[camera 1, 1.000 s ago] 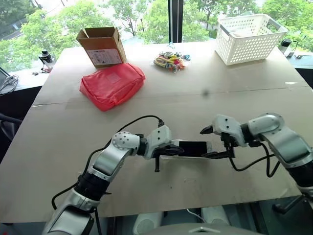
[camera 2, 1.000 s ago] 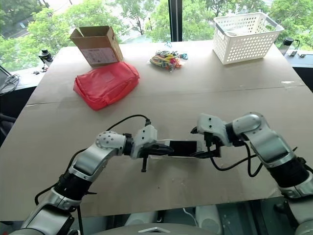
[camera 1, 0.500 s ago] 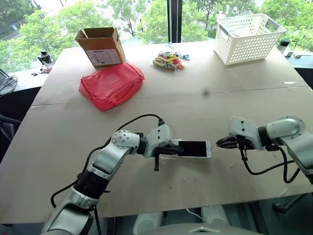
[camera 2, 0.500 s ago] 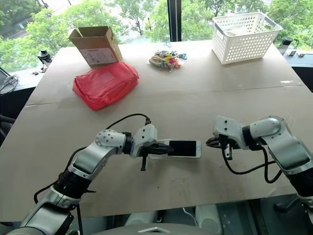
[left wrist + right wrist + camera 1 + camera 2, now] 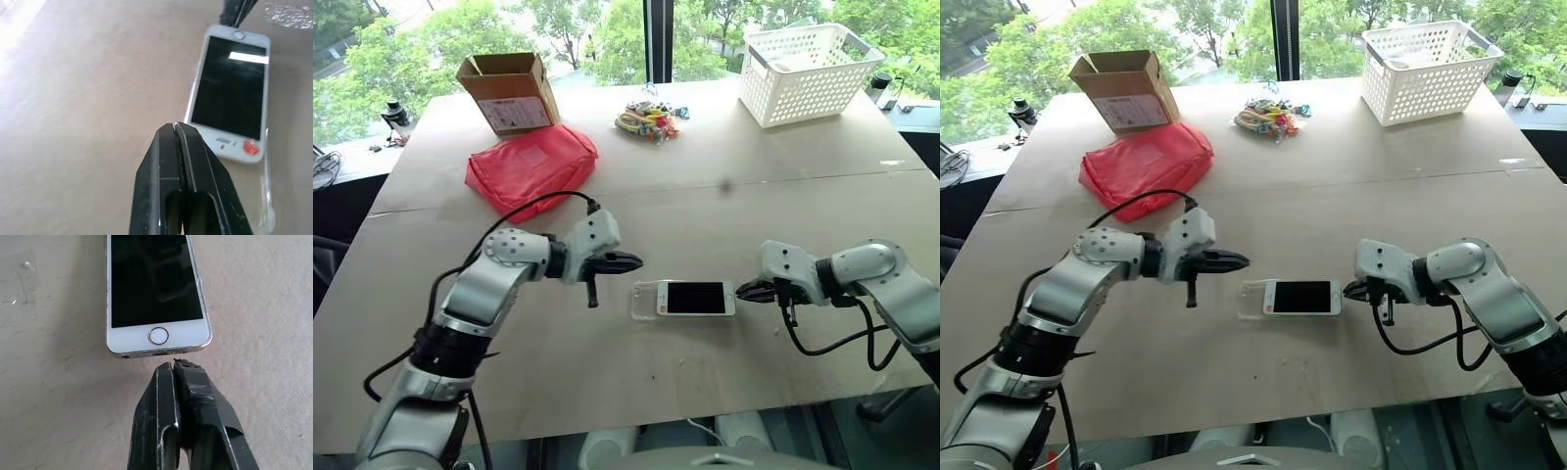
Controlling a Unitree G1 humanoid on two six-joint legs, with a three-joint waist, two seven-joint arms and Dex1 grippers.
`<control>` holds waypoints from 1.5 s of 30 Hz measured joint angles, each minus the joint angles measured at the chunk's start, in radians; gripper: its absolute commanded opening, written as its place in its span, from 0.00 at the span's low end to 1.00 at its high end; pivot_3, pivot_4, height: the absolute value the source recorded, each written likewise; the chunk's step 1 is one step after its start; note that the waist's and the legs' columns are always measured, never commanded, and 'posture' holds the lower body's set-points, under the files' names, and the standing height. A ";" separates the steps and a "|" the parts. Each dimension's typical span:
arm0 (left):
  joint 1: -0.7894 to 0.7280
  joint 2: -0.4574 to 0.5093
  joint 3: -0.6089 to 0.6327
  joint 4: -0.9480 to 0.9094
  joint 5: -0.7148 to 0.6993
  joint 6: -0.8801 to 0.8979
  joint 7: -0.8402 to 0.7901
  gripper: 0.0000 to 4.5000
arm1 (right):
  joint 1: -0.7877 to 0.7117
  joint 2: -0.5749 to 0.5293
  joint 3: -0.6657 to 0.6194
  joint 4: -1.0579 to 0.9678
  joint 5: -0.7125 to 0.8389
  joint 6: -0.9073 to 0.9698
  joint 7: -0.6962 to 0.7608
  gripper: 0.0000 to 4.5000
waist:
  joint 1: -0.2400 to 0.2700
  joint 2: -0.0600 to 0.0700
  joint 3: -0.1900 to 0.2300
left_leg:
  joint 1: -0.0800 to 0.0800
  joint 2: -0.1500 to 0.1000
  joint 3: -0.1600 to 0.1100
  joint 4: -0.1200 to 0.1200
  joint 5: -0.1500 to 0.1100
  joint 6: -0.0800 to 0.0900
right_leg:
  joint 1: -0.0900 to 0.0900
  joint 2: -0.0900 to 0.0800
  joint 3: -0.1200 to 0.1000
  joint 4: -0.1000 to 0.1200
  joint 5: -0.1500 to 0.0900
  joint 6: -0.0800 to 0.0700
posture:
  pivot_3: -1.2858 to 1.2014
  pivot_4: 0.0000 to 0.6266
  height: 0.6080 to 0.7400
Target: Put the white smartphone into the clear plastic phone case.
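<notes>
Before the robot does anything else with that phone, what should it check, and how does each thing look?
1. White smartphone lies flat, screen up: ok.
2. Phone fully seated in the clear plastic phone case: not ok; the case end sticks out past the phone toward the left hand.
3. Left hand shut, clear of the phone: ok.
4. Right hand shut, tips at the phone's home-button end: ok.
5. Right tips touching the phone: cannot tell.

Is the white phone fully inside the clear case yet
No. The white smartphone lies screen-up, only partly in the clear case, whose empty end sticks out beyond it.
</notes>
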 measured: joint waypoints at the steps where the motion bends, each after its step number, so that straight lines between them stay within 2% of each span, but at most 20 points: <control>1: 0.018 0.035 0.012 -0.003 -0.004 0.005 -0.023 0.00 | 0.000 0.000 0.000 -0.003 0.000 0.000 0.001 0.01 | 0.000 0.000 0.000 | 0.000 0.000 0.000 0.000 0.000 0.000 | 0.000 0.000 0.000 -0.001 0.000 0.000 | 0.52 0.24 1.00; 4: 0.071 0.077 0.012 -0.008 -0.021 0.028 -0.065 0.00 | 0.000 -0.001 0.000 -0.003 0.001 0.001 0.001 0.01 | 0.003 0.000 0.000 | -0.001 0.000 0.000 0.000 0.000 0.000 | 0.000 0.000 0.000 -0.002 0.000 0.000 | 0.52 0.24 1.00; 8: 0.107 0.079 -0.031 -0.029 -0.021 0.044 -0.085 0.00 | -0.001 -0.001 0.000 -0.004 0.003 0.011 0.004 0.01 | 0.008 -0.001 0.001 | -0.002 0.000 -0.001 0.000 -0.001 0.001 | 0.000 0.000 -0.002 -0.003 0.000 0.000 | 0.52 0.24 1.00; 14: 0.085 0.012 -0.105 -0.023 0.030 0.011 -0.058 0.00 | 0.001 -0.018 0.000 -0.038 0.013 0.038 0.014 0.01 | 0.007 -0.001 0.001 | -0.002 0.000 -0.001 0.000 -0.001 0.003 | 0.000 0.000 -0.002 -0.002 0.000 0.000 | 0.52 0.24 1.00; 25: 0.056 -0.081 -0.128 0.037 0.083 -0.062 -0.052 0.00 | 0.000 0.002 0.009 -0.045 0.015 0.058 -0.008 0.01 | 0.014 0.000 0.001 | -0.001 -0.001 -0.001 0.001 -0.002 0.003 | 0.002 -0.001 -0.002 -0.002 0.000 0.000 | 0.52 0.24 1.00; 33: 0.055 -0.102 -0.130 0.053 0.100 -0.078 -0.053 0.00 | -0.014 0.041 0.021 -0.026 -0.015 0.057 -0.029 0.01 | 0.024 0.000 0.000 | 0.000 -0.001 -0.001 0.002 -0.001 0.003 | 0.002 -0.001 -0.001 -0.001 0.000 0.000 | 0.52 0.24 1.00; 45: 0.056 -0.111 -0.113 0.062 0.116 -0.084 -0.055 0.00 | -0.032 0.089 0.026 -0.002 -0.048 0.065 -0.052 0.01 | 0.011 0.001 -0.002 | 0.003 -0.001 0.000 0.004 -0.001 0.003 | 0.003 -0.001 0.000 0.007 0.000 0.000 | 0.52 0.24 1.00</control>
